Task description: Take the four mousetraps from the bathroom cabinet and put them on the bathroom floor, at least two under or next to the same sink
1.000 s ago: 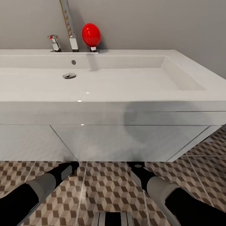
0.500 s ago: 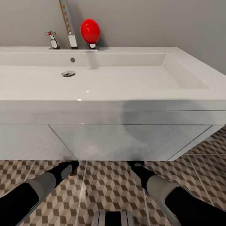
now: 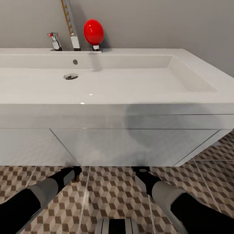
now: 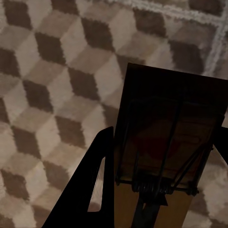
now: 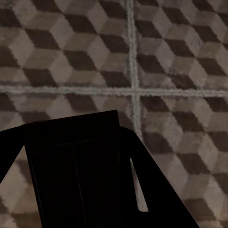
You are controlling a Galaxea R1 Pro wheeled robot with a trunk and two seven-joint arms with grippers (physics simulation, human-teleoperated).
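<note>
The white sink (image 3: 97, 84), with its chrome tap (image 3: 72, 29) and red ball knob (image 3: 93, 31), spans the head view. Both arms reach down to the cube-patterned bathroom floor (image 3: 113, 195) at the foot of the unit below it. My left gripper (image 3: 76, 172) (image 4: 164, 137) is shut on a mousetrap (image 4: 166, 156), a brown wooden slab with wire parts, just above the tiles. My right gripper (image 3: 141, 171) (image 5: 66, 137) is shut on a second mousetrap (image 5: 71, 166), which looks almost black in shadow. The cabinet is in view.
The white vanity unit (image 3: 130, 146) under the basin stands right in front of both grippers, and its front hides their tips. A grey wall (image 3: 162, 26) rises behind the sink. Open tiled floor (image 3: 211, 152) runs past the unit's right end.
The head camera shifted slightly, so the sink sits a little differently in the picture. Both arms and the two held mousetraps have kept their places.
</note>
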